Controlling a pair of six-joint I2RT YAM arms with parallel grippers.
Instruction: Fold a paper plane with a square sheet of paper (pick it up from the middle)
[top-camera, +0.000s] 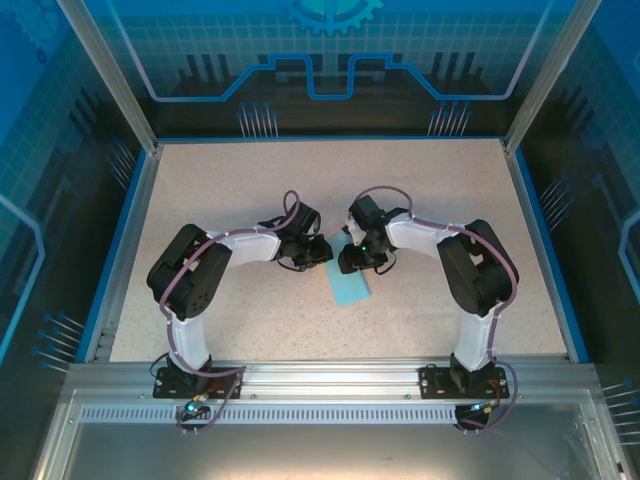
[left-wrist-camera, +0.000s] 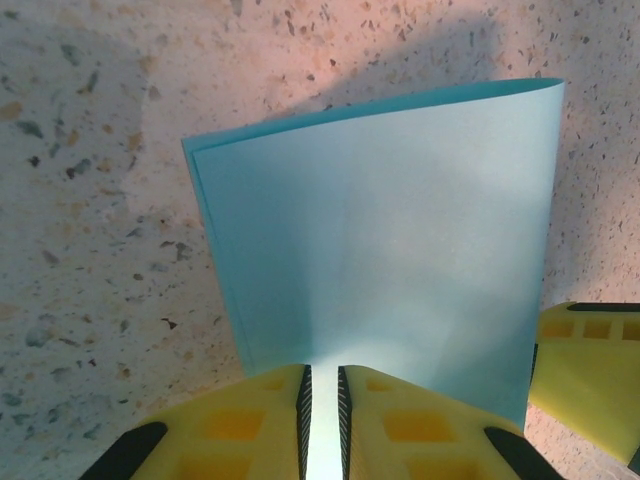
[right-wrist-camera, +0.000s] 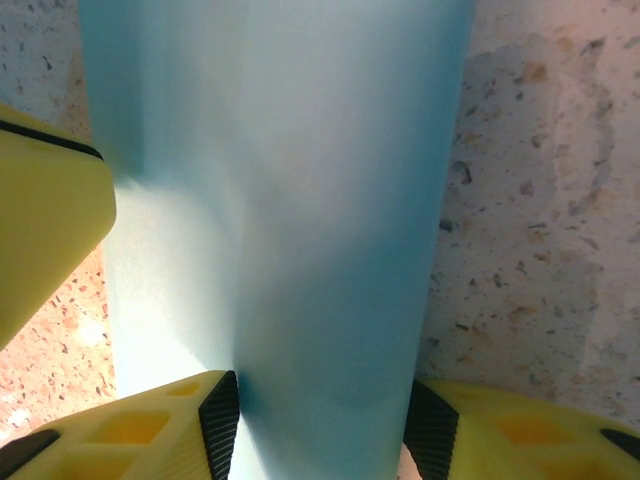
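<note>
The square sheet of paper (top-camera: 350, 288) was near the middle of the speckled surface (top-camera: 250, 200), folded in half, with my left arm (top-camera: 190, 275) and right arm (top-camera: 480, 265) curving in to meet at its far end.

My left jaws were not yet closed on it. In the left wrist view my yellow fingers (left-wrist-camera: 240, 420) stood almost together, with the light-blue paper showing in the narrow slot between them. The sheet rose away from them, two layers showing along its left edge, and it cast a shadow on the surface beyond.

What crowded me was my own other arm. One yellow finger (left-wrist-camera: 585, 365) of the right jaws sat just beside the sheet's right edge. From the right wrist, a left finger (right-wrist-camera: 45, 220) pressed in at the paper's left side.

My right jaws stood apart, astride the sheet's right edge. Their dark-padded fingers (right-wrist-camera: 150, 420) were on either side of that edge, and the blue paper filled the gap between them. The pads were too far apart to grip the paper.

Around the surface ran a blue rim (top-camera: 330, 139), and a metal rail (top-camera: 330, 378) lay along the near edge where my bases were bolted.
</note>
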